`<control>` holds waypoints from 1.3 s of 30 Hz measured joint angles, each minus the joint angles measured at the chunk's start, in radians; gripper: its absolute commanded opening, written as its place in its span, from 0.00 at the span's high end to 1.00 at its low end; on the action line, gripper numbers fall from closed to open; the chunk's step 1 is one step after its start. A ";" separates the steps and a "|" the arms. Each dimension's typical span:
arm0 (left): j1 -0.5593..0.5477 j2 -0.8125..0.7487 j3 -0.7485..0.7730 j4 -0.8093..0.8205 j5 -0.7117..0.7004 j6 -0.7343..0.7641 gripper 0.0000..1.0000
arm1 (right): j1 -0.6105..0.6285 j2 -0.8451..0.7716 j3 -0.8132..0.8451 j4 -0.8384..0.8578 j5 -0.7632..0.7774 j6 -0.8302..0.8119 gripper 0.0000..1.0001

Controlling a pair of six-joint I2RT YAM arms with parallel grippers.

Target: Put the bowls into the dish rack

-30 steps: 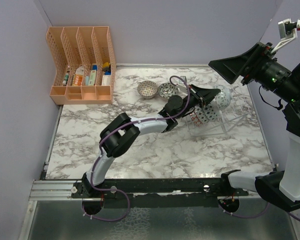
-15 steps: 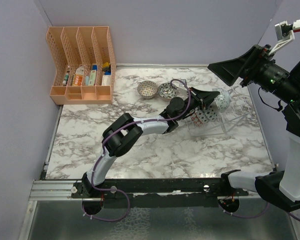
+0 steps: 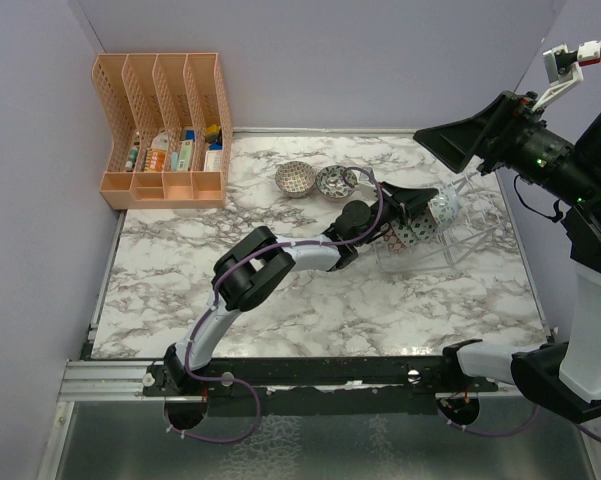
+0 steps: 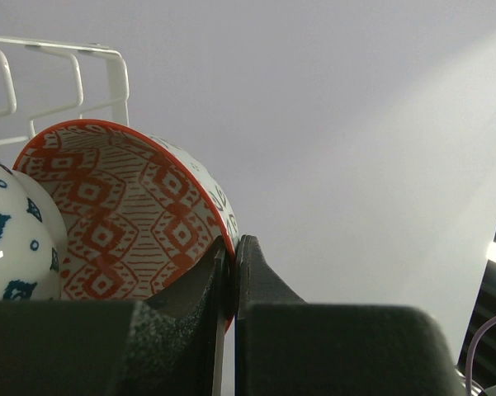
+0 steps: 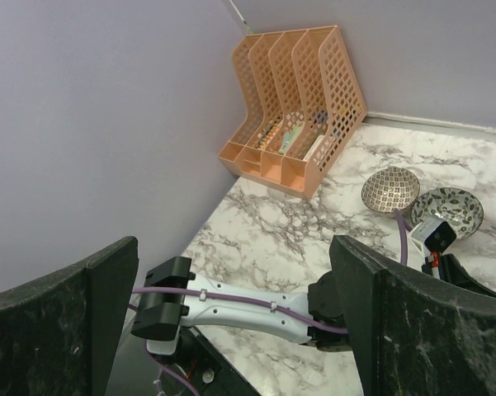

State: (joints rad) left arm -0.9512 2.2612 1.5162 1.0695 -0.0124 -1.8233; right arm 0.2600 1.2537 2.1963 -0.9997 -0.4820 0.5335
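Red-patterned bowl (image 4: 124,223) in left tool (image 4: 231,252) sits lower in rack (image 3: 467,238).

The left hand (image 3: 423,206) is at the dish rack (image 3: 462,240); two bowls (image 3: 296,178) sit on the marble table (image 3: 380,300).

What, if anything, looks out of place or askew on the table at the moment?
Nothing looks spilled or damaged. Two bowls sit loose on the marble outside the dish rack, not yet loaded; the left gripper pinches a red-patterned bowl tilted on edge at the rack.
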 measured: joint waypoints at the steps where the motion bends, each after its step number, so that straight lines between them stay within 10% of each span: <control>1: 0.000 0.000 0.000 0.000 0.000 -0.001 1.00 | 0.000 0.000 -0.002 0.000 0.000 0.000 0.01; 39: 0.030 0.000 -0.010 -0.056 0.076 0.004 0.92 | 0.000 0.003 -0.035 -0.002 0.000 -0.008 0.01</control>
State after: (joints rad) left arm -0.9211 2.2616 1.5066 1.0130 0.0631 -1.8194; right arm 0.2600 1.2568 2.1612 -1.0012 -0.4820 0.5259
